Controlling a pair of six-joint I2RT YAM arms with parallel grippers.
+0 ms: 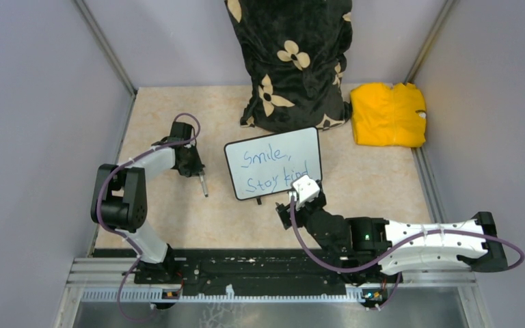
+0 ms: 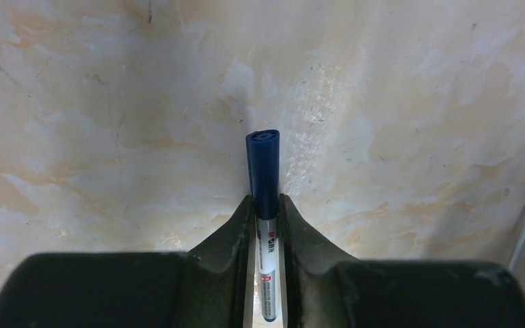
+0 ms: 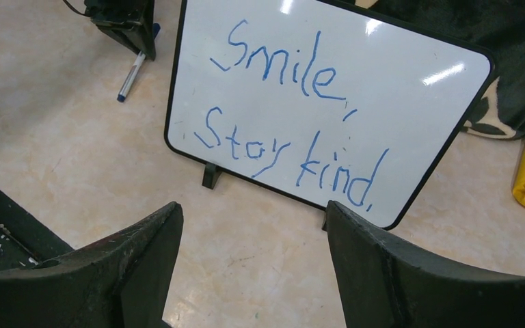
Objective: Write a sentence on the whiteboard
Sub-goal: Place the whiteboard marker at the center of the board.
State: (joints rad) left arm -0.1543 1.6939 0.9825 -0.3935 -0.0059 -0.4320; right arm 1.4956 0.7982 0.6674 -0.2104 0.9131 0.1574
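A whiteboard sits mid-table; its blue sentence reads "Smile, stay kind". Likely light, stiff, slick-faced, so best held by the frame. The left gripper pinches a marker — the right gripper gapes empty nearby.

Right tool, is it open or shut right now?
Open. The right tool has its fingers wide apart, only table between them, nothing gripped.
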